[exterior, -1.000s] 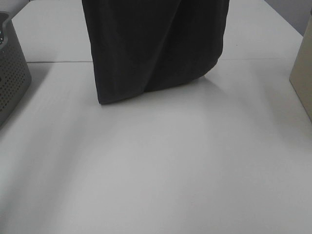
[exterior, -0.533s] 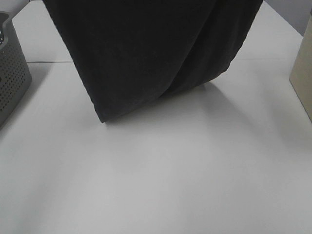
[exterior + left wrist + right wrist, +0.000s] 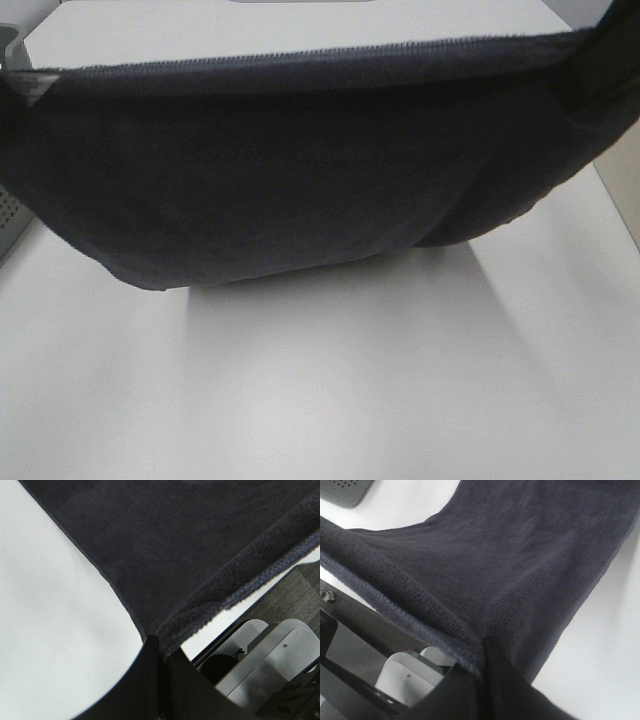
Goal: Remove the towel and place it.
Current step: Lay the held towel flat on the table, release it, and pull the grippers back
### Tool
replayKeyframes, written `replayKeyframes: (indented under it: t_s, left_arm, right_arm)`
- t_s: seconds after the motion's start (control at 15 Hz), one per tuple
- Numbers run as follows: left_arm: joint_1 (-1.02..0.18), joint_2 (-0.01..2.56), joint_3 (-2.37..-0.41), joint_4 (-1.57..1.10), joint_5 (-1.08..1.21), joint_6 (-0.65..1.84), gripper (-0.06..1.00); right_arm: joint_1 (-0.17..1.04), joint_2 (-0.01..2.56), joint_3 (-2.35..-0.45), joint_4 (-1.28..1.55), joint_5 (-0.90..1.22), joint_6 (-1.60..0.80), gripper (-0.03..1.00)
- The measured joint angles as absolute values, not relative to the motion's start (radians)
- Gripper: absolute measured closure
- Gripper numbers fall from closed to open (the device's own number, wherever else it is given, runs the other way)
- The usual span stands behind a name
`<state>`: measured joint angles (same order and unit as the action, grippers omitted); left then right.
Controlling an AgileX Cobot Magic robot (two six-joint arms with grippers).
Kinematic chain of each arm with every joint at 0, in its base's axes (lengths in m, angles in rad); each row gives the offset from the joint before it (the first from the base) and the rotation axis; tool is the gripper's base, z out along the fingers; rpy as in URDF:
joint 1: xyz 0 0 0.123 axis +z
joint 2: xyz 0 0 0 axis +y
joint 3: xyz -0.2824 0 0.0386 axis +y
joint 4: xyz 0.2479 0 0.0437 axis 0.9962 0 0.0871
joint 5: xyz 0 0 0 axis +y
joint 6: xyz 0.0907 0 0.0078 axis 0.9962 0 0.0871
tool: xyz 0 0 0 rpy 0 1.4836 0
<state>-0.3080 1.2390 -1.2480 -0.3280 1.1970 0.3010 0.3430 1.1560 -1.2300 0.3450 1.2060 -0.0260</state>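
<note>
The towel (image 3: pixel 300 170) is held stretched across the upper frame, over the table (image 3: pixel 350 400), its top edge pinched tight in the left claw (image 3: pixel 160 647) and the right claw (image 3: pixel 483 650)

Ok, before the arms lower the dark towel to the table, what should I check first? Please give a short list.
1. Left end effector shut on a corner of the towel: ok.
2. Right end effector shut on the other corner: ok.
3. Top hem stretched between both: ok.
4. Towel's lower edge off the table: cannot tell.
5. Table in front of the towel bare: ok.
6. Gap between towel and grey basket: cannot tell.
</note>
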Motion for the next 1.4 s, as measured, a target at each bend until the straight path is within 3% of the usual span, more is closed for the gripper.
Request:
replayKeyframes:
  t_s: [0.8, 1.13, 1.4]
  left_arm:
    - [-0.308, 1.154, -0.688, -0.583, 1.190, 0.344, 0.94]
    - [-0.308, 1.211, -0.578, -0.664, 1.188, 0.413, 0.94]
    - [-0.474, 1.320, -0.576, -0.650, 1.181, 0.402, 0.94]
  right_arm:
    - [0.343, 1.076, -0.719, 0.446, 1.191, -0.009, 0.96]
    - [0.343, 1.143, -0.587, 0.459, 1.190, -0.012, 0.96]
    - [0.342, 1.228, -0.582, 0.429, 1.193, -0.036, 0.96]
